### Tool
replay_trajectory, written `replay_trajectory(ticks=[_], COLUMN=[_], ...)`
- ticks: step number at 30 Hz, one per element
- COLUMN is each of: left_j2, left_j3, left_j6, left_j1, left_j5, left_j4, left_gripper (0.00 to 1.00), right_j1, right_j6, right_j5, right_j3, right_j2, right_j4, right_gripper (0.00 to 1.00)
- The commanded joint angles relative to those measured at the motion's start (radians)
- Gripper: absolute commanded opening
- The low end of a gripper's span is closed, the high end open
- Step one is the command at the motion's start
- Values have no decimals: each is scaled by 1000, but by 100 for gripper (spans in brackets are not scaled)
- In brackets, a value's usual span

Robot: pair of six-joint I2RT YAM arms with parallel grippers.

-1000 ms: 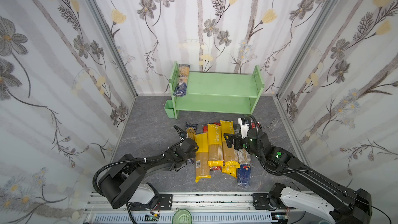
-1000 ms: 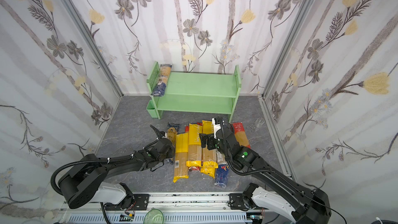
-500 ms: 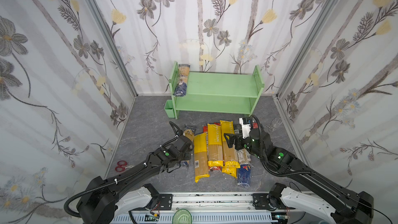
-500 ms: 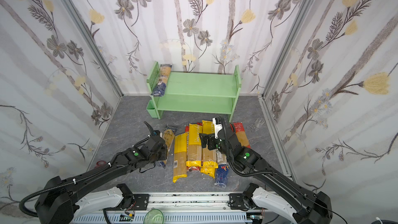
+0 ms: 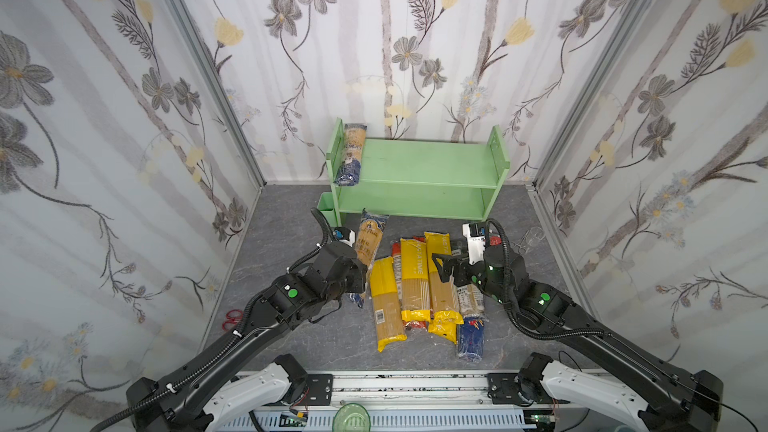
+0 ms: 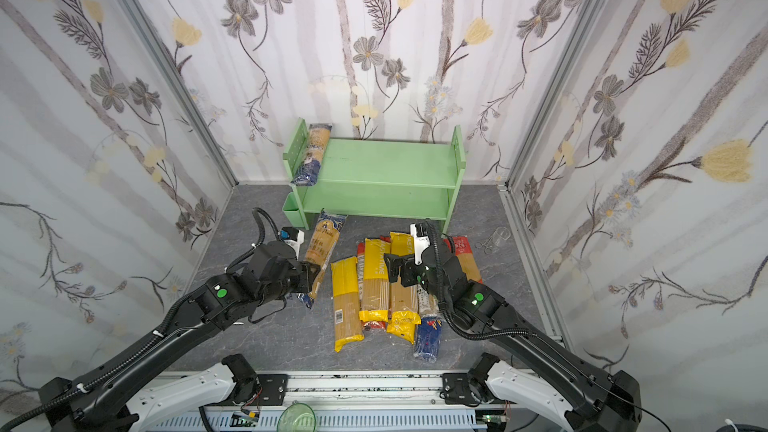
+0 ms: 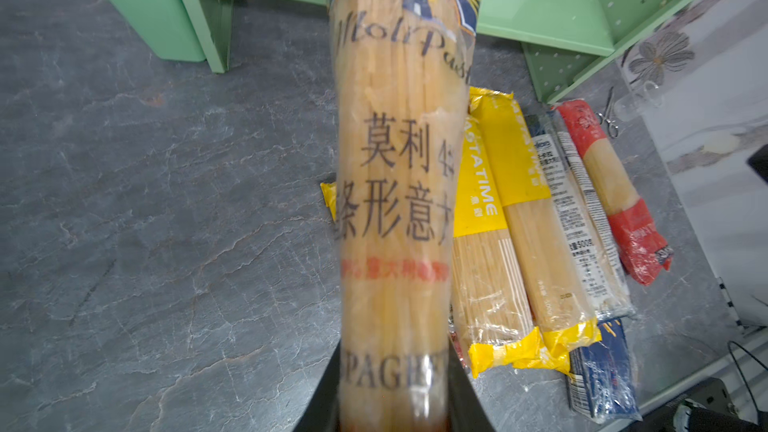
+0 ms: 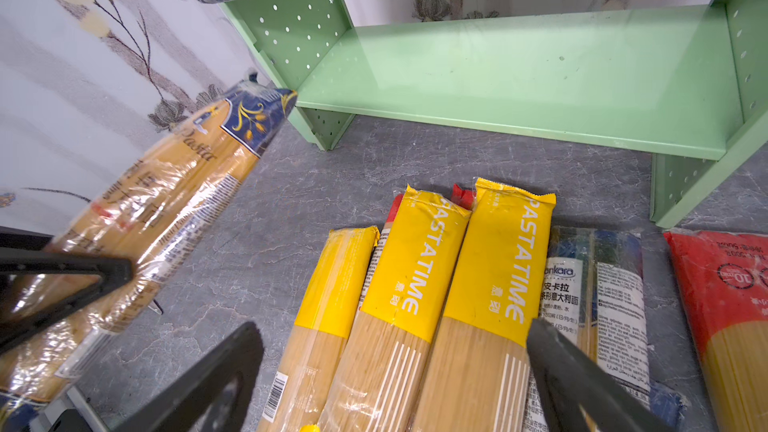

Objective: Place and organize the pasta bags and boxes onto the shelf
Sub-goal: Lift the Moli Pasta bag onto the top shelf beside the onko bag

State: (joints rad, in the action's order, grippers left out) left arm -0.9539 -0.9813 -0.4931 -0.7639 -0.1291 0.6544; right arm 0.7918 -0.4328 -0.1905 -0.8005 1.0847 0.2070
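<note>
Blue-ended spaghetti pack, lengthwise toward shelf

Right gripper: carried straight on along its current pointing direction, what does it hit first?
Probably the yellow PASTATIME packs: the right gripper, open, points down at them, short of the shelf. Depth is uncertain.

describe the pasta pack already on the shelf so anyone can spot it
Find the mint-green shelf at the back wall. At the left end of its top board lies a clear spaghetti bag with a dark-blue front end. No other pack is on the shelf.
</note>
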Motion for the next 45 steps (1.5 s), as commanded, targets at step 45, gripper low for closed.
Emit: replay_trajectory(ticks=[45], left_j2=[-1084], left_j3=[-1368], left_j6=[282], left_j1=[288], left_j5=[32], left_j4=[-13], left_gripper=[0], right_j1=[-197], right_j6=[141], right_j5=[80], right_j3=[-218], right_j2=[79], right_j4=[5], right_gripper=[100])
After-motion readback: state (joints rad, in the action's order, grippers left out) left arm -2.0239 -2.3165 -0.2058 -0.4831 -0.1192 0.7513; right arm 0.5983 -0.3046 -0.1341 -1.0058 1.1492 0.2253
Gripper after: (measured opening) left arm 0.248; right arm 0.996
